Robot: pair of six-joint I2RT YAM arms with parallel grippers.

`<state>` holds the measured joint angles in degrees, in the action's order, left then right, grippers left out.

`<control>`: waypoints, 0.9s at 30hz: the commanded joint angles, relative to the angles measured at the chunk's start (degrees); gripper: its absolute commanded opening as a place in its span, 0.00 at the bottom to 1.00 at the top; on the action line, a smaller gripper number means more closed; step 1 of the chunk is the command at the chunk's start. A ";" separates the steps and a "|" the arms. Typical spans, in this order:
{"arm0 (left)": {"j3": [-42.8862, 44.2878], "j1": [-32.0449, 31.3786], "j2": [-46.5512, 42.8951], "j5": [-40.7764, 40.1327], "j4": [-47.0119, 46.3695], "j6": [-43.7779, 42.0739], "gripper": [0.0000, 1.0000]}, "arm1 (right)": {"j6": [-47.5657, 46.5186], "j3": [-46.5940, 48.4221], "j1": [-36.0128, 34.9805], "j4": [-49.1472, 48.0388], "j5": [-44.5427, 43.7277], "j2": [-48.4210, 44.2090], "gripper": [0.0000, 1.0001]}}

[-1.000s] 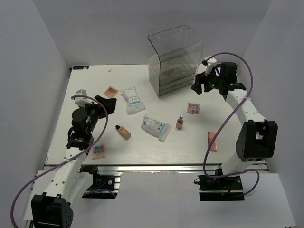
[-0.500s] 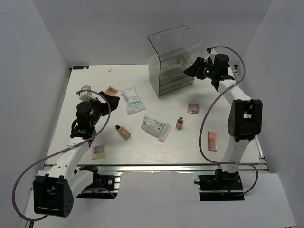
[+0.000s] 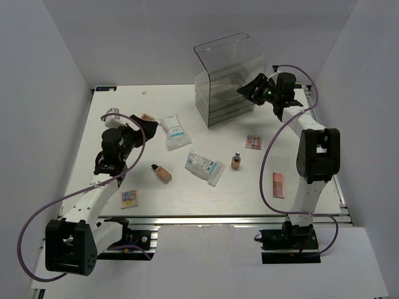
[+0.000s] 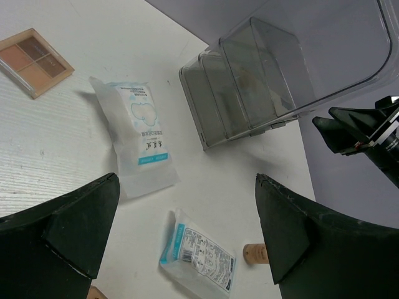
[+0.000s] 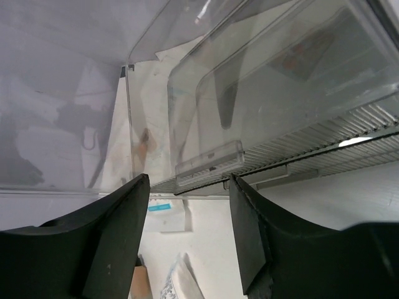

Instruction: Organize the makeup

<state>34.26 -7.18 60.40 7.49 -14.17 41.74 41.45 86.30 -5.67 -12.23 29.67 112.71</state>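
Right wrist | right gripper (image 5: 188,180) spread wide before drawer handle (image 5: 209,159) | contact unclear

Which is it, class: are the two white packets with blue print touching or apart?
Apart. The left wrist view shows bare table between the farther packet and the nearer packet.

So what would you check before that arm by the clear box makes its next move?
1. The right end effector is open: ok, jaws apart.
2. The drawer handle sits framed between its fingers: ok.
3. Those fingers are touching the handle: cannot tell.
4. The left end effector is empty and away from the clear box: ok, it is open near the white packet.
5. The drawers are empty: cannot tell through the glare.
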 commanded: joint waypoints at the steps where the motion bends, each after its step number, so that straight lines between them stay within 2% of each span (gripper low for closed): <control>1: 3.09 0.06 0.59 1.22 -0.50 0.54 0.98 | 4.51 -1.75 -0.13 -3.67 -0.84 0.67 0.59; 11: 3.62 0.06 2.44 0.34 -2.44 4.58 0.98 | 8.12 -2.98 -0.13 -8.42 -0.31 2.61 0.53; 19: 4.32 -0.99 4.11 -0.80 -3.49 5.02 0.98 | 8.73 0.44 -0.04 -11.85 -0.23 6.21 0.47; 24: 5.20 -2.57 5.34 -1.24 -4.19 4.41 0.98 | 9.79 1.15 -0.13 -13.08 -0.14 7.53 0.39; 27: 5.82 -3.98 6.22 -1.77 -4.98 3.35 0.98 | 10.58 0.80 -0.04 -15.10 0.74 7.79 0.30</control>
<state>37.76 -9.82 66.48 6.59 -16.97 46.33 51.05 85.08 -5.74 -22.74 31.20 119.46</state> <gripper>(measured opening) 0.982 0.315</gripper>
